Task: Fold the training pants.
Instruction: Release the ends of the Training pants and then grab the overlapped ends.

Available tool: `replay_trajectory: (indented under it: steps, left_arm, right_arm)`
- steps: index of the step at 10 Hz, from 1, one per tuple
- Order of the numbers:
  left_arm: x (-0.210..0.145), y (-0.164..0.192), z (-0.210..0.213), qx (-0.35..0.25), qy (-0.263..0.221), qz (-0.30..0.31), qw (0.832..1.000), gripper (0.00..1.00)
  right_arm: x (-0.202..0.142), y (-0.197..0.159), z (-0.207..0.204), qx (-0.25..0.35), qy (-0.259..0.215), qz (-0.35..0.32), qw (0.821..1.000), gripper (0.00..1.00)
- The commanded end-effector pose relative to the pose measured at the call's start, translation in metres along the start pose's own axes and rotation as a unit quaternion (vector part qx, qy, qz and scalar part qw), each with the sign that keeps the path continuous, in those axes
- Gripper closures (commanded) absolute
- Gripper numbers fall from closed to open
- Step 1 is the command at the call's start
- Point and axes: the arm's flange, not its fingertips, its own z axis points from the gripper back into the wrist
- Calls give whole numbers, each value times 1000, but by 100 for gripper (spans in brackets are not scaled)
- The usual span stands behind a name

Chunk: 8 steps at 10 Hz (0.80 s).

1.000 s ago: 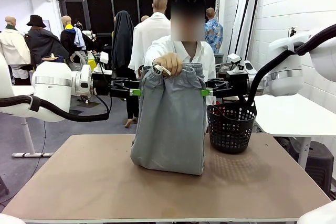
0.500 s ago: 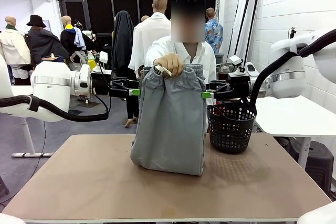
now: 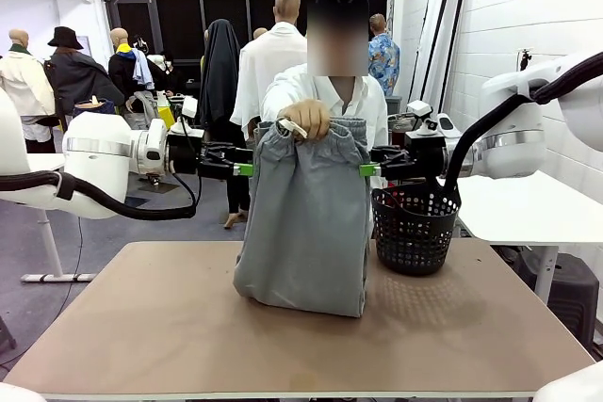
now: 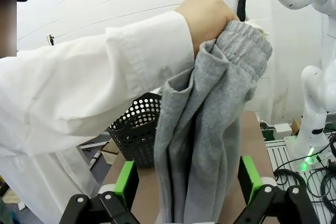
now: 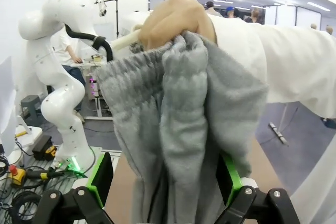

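Front view, from the left: the left gripper (image 3: 243,168) reaches in level at the left edge of the training pants (image 3: 303,223). A person's hand (image 3: 306,118) holds them up by the bunched waistband, and the hem rests on the table (image 3: 160,327). The right gripper (image 3: 368,168) meets the opposite edge at the same height, and the black basket (image 3: 415,228) stands just beside the cloth on that side.

Both grippers stand wide open and grasp nothing. In the left wrist view the left gripper (image 4: 188,182) straddles the hanging folds, with the cloth nearer one pad than the other. In the right wrist view the right gripper (image 5: 164,179) straddles them too, with fabric close against one pad.

The step in hand looks like taking the pants over from the person. To do it well, each gripper should go deep enough to catch every layer of its edge, not just the outer fold. Both should close at matching height, just under the waistband, so the garment hangs square. The person's fingers need to be clear of the pads before the jaws close. The right arm should also stay off the basket rim.

Against the earlier frames little differs. The left arm has hardly moved, and the right gripper has drifted back and returned. The jaws remain open, and the pants and hand hold their place.
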Motion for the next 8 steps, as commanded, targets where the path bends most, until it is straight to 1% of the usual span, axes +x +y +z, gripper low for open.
replay_trajectory:
  steps: [1, 5, 8]
  left_arm:
    - [1, 10, 2, -12, 3, -11, 1000, 0]
    - [1, 16, -3, -1, -4, -24, 1000, 0]
    - [-1, 18, -11, 1, -4, -23, 1000, 0]
  right_arm:
    - [-2, 6, -4, 11, 0, -21, 1000, 0]
    - [-9, 8, -16, -8, 9, 0, 1000, 0]
    - [-11, 6, -23, -4, 4, -4, 1000, 0]
